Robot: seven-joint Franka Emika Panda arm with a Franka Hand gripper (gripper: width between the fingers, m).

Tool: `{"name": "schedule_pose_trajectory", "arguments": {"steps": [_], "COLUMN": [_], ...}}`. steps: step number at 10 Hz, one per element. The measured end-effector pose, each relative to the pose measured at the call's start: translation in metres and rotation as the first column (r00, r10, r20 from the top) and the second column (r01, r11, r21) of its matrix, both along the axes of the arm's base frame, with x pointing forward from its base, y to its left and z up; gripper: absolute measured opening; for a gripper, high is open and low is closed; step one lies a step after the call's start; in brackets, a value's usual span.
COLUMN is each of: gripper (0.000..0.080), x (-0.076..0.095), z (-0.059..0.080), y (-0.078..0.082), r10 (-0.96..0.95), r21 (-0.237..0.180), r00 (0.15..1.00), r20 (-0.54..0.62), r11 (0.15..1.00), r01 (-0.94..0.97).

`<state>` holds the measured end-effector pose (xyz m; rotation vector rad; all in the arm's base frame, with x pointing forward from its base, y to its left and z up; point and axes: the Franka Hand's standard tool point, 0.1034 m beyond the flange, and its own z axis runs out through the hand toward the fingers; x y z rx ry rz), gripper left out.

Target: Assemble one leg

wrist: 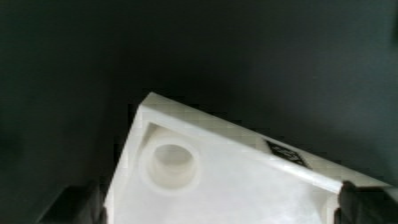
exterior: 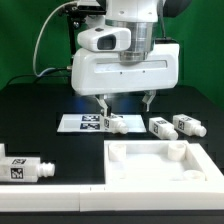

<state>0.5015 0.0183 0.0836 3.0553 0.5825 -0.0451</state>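
Observation:
My gripper (exterior: 125, 103) hangs open and empty over the far middle of the table, behind the large white panel (exterior: 160, 165). One leg (exterior: 112, 123), a short white peg with tag stickers, lies just below my finger (exterior: 101, 106) on the exterior view's left, partly on the marker board (exterior: 82, 122). Two more legs (exterior: 160, 127) (exterior: 190, 125) lie to the exterior view's right, and another leg (exterior: 25, 168) at the front left. In the wrist view my gripper (wrist: 222, 212) shows dark fingertips (wrist: 71, 206) at the edges, with only a corner of the panel (wrist: 249, 180) and its round socket (wrist: 173, 165) between them.
A long white bar (exterior: 50, 200) runs along the table's front edge beside the panel. A tag sticker (wrist: 285, 153) sits on the panel's rim. A green backdrop and a lamp cable stand behind the arm.

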Motion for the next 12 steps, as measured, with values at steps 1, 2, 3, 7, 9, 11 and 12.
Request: {"name": "schedule_pose_trajectory", "arguments": {"steps": [1, 2, 3, 7, 9, 11, 12], "gripper": [0.0649, 0.0649, 0.0649, 0.0649, 0.0649, 0.0649, 0.0649], "x": [-0.003, -0.028, -0.053, -0.059, -0.062, -0.097, -0.105], "z": [0.000, -0.006, -0.013, -0.018, -0.020, -0.044, -0.049], "y": [0.001, 0.001, -0.001, -0.006, -0.006, -0.008, -0.004], "r10": [0.012, 0.030, 0.026, -0.035, -0.036, -0.088, -0.123], "r21": [0.003, 0.008, 0.011, 0.024, 0.023, 0.021, 0.016], "r00": [1.000, 0.998, 0.997, 0.996, 0.997, 0.996, 0.992], "r20": [0.022, 0.053, 0.071, 0.081, 0.075, 0.017, -0.015], "r11": [1.000, 0.999, 1.000, 0.999, 0.999, 0.996, 0.992], "r01": [-0.012, -0.031, -0.027, 0.034, 0.034, 0.088, 0.123]}}
